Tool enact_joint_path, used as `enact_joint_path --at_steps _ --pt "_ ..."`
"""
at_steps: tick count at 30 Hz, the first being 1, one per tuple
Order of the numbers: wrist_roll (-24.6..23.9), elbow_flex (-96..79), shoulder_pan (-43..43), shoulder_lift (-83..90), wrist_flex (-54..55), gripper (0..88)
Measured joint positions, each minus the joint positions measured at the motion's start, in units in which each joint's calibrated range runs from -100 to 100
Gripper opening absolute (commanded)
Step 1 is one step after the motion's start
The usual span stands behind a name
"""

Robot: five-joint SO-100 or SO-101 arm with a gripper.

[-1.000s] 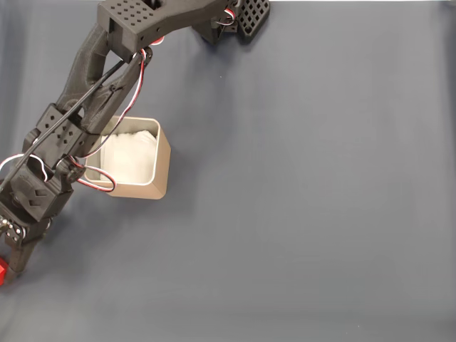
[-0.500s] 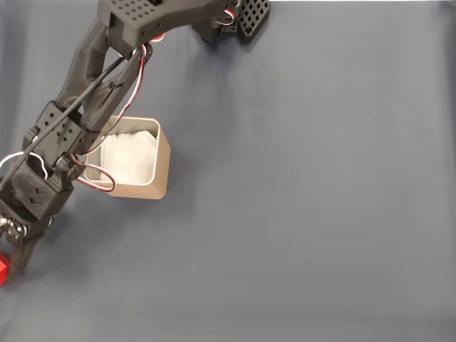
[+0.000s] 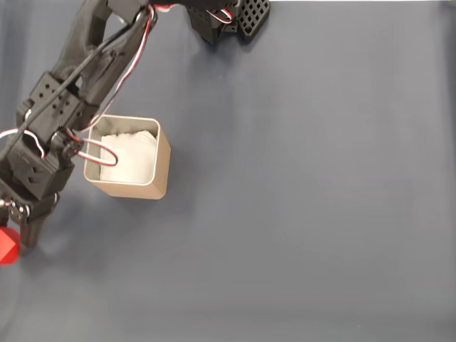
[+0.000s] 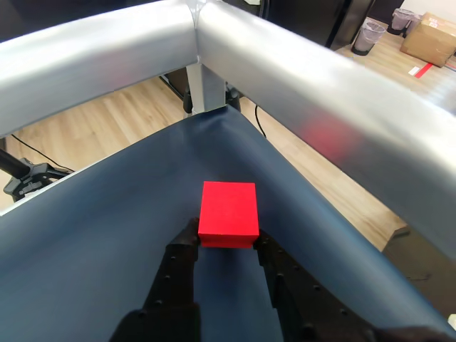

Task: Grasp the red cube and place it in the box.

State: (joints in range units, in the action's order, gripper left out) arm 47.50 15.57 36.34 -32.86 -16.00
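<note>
Since a second ago my arm has drawn up and the red cube (image 4: 228,213) has come off the counter (image 3: 299,199), near its left edge in the fixed view. My gripper (image 4: 226,241) is clenched on it. Transport is in hand; next I'd swing it over the box (image 3: 160,174) and release.

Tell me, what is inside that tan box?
The box holds white padding, seen in the fixed view. A looped wire and part of the arm cover its left edge, so that corner stays hidden. The red cube is outside, in the hand.
</note>
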Motion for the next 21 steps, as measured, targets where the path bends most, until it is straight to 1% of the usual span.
enact_joint_path --at_steps 11,21 --pt "0.34 -14.85 -0.98 17.21 -4.22 14.8" --pt "0.29 -24.13 -2.48 32.1 -9.34 14.7"
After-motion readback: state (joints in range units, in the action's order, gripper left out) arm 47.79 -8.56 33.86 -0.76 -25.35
